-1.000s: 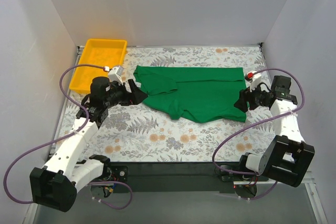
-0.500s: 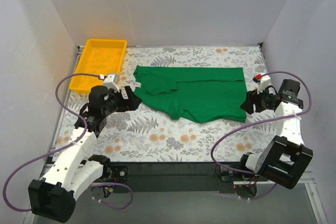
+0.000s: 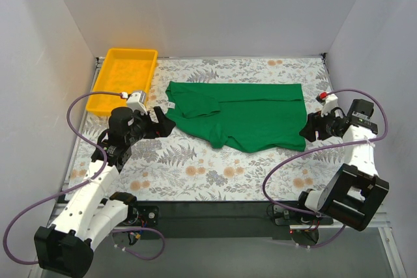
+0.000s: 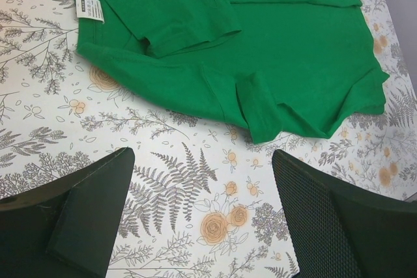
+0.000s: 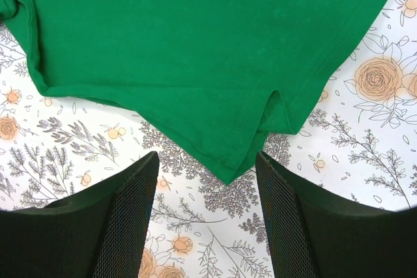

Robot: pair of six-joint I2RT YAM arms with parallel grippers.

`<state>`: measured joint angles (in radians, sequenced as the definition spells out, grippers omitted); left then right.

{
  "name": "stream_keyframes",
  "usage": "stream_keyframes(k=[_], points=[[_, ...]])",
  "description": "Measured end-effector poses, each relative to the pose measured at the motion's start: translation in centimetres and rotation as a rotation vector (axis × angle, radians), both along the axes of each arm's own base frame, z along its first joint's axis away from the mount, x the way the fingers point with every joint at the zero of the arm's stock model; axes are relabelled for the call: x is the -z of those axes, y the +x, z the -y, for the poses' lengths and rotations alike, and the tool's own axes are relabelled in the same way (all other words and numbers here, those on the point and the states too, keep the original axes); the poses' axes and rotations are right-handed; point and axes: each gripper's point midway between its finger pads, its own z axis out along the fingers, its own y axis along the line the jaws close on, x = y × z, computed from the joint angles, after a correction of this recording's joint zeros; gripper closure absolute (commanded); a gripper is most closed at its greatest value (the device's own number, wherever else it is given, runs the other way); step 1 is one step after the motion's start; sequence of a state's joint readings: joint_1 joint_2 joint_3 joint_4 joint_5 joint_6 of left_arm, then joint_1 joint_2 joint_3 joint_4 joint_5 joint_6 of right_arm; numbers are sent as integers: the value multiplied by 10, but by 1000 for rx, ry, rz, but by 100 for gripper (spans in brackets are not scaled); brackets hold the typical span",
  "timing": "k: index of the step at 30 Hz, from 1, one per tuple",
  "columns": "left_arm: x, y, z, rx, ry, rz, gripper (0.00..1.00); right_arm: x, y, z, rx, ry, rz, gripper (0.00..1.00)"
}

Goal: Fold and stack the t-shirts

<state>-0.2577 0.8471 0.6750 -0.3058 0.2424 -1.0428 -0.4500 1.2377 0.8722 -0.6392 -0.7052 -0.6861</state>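
- On the flower-print table (image 3: 215, 174), a green t-shirt (image 3: 244, 116) lies partly folded, its white neck label (image 4: 90, 8) showing at the left end.
- Left gripper (image 4: 203, 161) hangs just beside the shirt's near-left edge, fingers spread wide, holding nothing.
- Right gripper (image 5: 207, 161) hovers at the shirt's right hem corner, fingers apart and empty; the corner points into the gap.
- Yellow tray (image 3: 124, 76) sits at the far left, apart from the shirt.

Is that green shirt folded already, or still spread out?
Partly folded: the green t-shirt lies wide across the table, with a sleeve turned in over its body.
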Motion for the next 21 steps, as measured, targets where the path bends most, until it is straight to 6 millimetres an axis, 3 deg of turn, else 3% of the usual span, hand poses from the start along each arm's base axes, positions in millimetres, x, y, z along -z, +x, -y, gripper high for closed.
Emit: stream_keyframes(k=[8, 21], points=[[2, 0, 0, 1, 1, -2, 14, 10, -1, 9, 30, 5, -40, 33], [-3, -1, 0, 4, -1, 22, 14, 59, 2, 23, 118, 97, -266, 38]])
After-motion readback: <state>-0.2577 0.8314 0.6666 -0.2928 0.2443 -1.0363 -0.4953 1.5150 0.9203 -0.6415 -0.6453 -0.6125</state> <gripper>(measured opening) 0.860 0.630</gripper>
